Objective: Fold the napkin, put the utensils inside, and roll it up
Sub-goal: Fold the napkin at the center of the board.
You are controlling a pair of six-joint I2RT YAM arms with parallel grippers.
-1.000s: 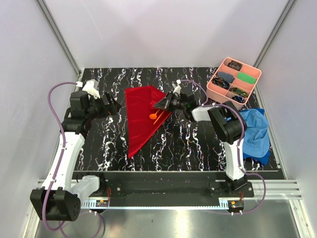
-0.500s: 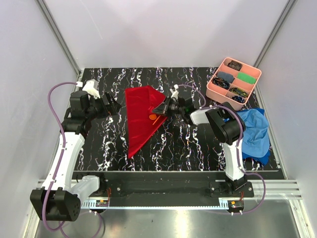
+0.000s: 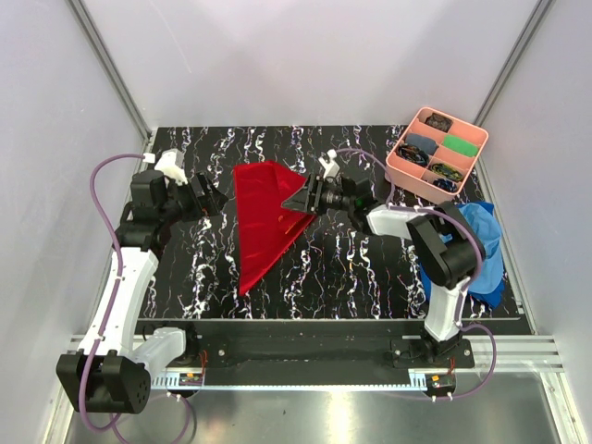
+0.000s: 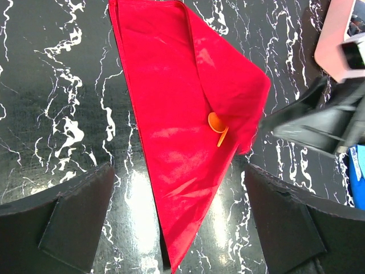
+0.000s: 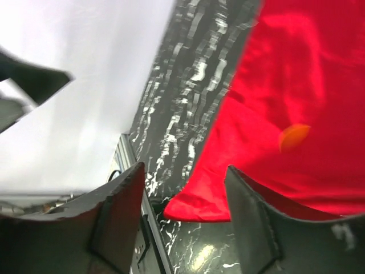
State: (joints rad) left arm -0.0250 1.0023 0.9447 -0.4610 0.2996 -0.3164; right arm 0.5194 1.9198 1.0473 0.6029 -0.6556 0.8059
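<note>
Right claw: fingers stood clearly apart with nothing between them. Its tip sat above the right part of the napkin; contact could not be made out. Left claw: spread wide, empty, just left of the napkin and apart from it. The napkin lay folded into a long triangle on the marbled table, its narrow point toward the arm bases. The left wrist view showed an orange spoon, bowl and a stub of handle, at the edge of the folded-over flap near the right corner. The right wrist view gave it only as an orange blur, and in the top view it could only faintly be made out beside the right claw. The top view showed the pink tray and blue cloth whole; the left wrist view caught only slivers.
</note>
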